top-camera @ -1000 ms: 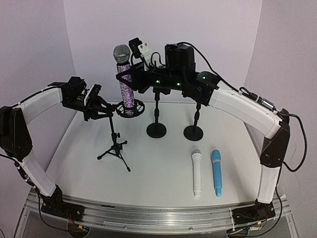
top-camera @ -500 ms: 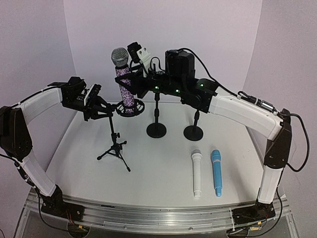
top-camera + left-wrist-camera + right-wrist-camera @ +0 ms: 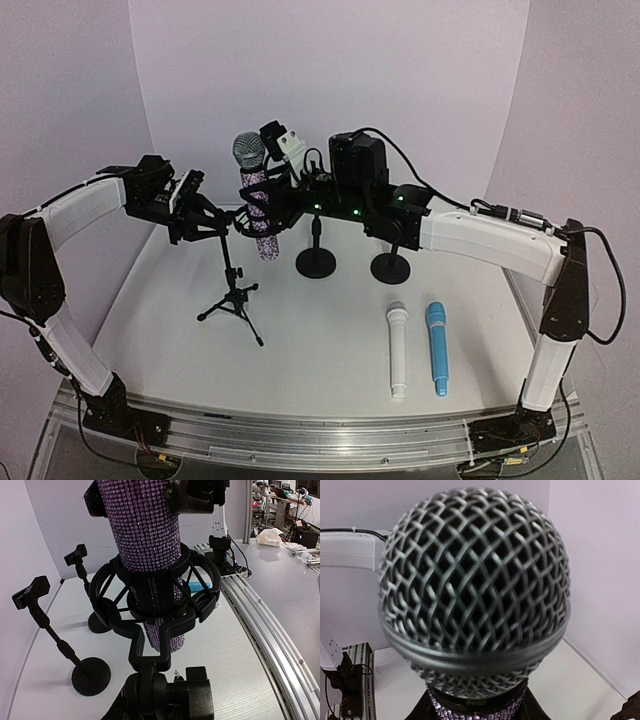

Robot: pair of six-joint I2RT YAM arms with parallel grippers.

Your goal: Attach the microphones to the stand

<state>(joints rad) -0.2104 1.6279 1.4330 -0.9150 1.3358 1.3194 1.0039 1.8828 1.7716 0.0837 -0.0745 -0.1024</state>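
Your right gripper [image 3: 262, 192] pinches the purple microphone [image 3: 145, 535] high on its glitter body, just under the mesh head [image 3: 475, 575]. That leaves the whole lower shaft hanging free below the jaws, so it can thread the mount. The microphone stands close to upright. Its tail already pokes out beneath the shock-mount ring [image 3: 202, 605], and the cradle sits around the shaft.

Your left gripper [image 3: 197, 212] is pressed together on the tripod stand [image 3: 234, 292], just behind that ring. I judge this braces the light stand so it does not tip or swivel under the push.

The white microphone [image 3: 397, 350] and the light blue microphone [image 3: 436, 345] lie side by side on the table, well below your right gripper and untouched. The two round-base stands [image 3: 316, 262] under that arm are presumably meant for them.
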